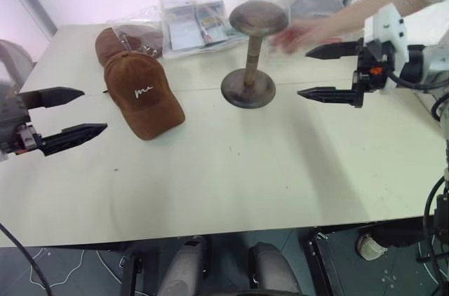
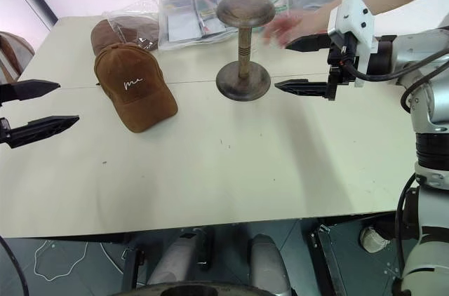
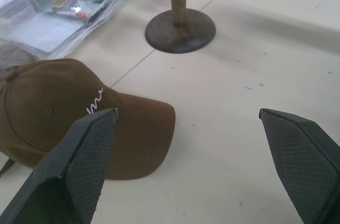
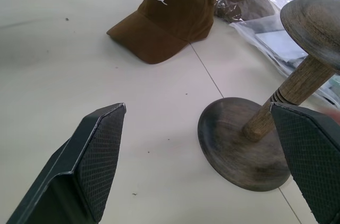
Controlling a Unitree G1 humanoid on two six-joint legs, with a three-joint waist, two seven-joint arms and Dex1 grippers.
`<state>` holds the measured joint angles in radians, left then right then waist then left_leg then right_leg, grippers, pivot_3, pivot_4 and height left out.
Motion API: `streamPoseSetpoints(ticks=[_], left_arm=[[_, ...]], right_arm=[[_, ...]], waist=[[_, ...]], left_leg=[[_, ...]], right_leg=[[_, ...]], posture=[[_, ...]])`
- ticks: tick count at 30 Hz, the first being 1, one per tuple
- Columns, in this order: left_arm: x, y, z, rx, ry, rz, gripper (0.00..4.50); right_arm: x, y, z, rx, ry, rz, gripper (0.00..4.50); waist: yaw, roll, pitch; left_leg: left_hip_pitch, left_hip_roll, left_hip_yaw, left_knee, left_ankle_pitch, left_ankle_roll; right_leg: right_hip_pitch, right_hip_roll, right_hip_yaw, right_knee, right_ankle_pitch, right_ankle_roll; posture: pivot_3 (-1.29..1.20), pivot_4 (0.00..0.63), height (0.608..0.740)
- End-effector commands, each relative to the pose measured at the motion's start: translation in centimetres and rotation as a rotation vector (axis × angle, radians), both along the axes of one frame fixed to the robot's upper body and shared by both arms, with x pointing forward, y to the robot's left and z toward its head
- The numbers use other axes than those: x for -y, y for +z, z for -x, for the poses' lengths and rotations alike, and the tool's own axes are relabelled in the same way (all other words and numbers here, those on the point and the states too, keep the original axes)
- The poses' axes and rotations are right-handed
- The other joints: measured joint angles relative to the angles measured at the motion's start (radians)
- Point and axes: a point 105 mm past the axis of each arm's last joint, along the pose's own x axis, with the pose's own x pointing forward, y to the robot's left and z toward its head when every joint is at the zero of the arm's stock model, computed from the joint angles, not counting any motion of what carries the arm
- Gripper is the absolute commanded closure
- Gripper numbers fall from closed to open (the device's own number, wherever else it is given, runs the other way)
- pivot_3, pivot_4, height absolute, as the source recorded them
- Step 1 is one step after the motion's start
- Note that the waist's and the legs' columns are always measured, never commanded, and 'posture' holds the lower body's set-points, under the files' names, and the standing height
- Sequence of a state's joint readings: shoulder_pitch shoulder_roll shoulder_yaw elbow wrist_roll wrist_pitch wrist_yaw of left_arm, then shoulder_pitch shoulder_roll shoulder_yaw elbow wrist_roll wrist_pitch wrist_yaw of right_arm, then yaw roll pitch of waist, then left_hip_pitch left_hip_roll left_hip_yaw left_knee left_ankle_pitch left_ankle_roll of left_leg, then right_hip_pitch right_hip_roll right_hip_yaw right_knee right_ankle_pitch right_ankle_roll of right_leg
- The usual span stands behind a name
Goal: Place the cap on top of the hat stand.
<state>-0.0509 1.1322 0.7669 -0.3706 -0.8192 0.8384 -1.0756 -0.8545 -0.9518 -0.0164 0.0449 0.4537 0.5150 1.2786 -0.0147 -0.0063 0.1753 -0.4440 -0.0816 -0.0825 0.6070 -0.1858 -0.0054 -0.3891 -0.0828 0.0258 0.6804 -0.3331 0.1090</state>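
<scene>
The cap [image 1: 144, 96], brown with white cursive stitching, lies flat on the table left of centre, its brim toward the near edge. The hat stand [image 1: 250, 54] rises upright in the middle, dark wood with a disc base and a bare domed top. My left gripper [image 1: 94, 109] hovers open at the left, a short gap from the cap's side, nothing between its fingers. To the right of the stand's base my right gripper [image 1: 302, 72] hangs open and empty, pointing at the stand. The left wrist view has the cap [image 3: 64, 112] just beyond the fingers.
A second brown cap in clear plastic [image 1: 130, 38] lies behind the cap. Plastic-wrapped packets [image 1: 196, 19] sit along the far edge of the white table [image 1: 245, 170]. A person's hand [image 1: 302, 35] reaches in from the right, behind the stand and close to my right gripper.
</scene>
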Motion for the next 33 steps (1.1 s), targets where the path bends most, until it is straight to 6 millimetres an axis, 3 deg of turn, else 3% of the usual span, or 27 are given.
streamPoseSetpoints(ticks=[1, 29, 33], left_arm=[[0.4, 1.0, 0.2, 0.048, -0.014, -0.021, 0.00], [1.3, 0.3, 0.3, 0.049, -0.006, -0.054, 0.00], [1.5, -0.7, -0.3, 0.065, 0.022, -0.126, 0.00]], right_arm=[[-0.3, 1.9, 0.4, 0.071, 0.018, -0.008, 0.08], [-0.8, 1.7, 0.1, 0.065, 0.019, -0.001, 0.08], [-0.8, 1.6, 0.1, 0.064, 0.017, -0.001, 0.08]], waist=[[0.000, 0.000, 0.000], [0.000, 0.000, 0.000], [0.001, 0.000, 0.000]], left_leg=[[0.000, 0.000, 0.000, 0.000, 0.000, 0.000], [0.000, 0.000, 0.000, 0.000, 0.000, 0.000], [0.000, 0.000, 0.000, 0.000, 0.000, 0.000]], right_leg=[[0.000, 0.000, 0.000, 0.000, 0.000, 0.000], [0.000, 0.000, 0.000, 0.000, 0.000, 0.000], [0.000, 0.000, 0.000, 0.000, 0.000, 0.000]], posture=[[0.00, 0.150, 0.740], [0.00, 0.150, 0.740], [0.00, 0.150, 0.740]])
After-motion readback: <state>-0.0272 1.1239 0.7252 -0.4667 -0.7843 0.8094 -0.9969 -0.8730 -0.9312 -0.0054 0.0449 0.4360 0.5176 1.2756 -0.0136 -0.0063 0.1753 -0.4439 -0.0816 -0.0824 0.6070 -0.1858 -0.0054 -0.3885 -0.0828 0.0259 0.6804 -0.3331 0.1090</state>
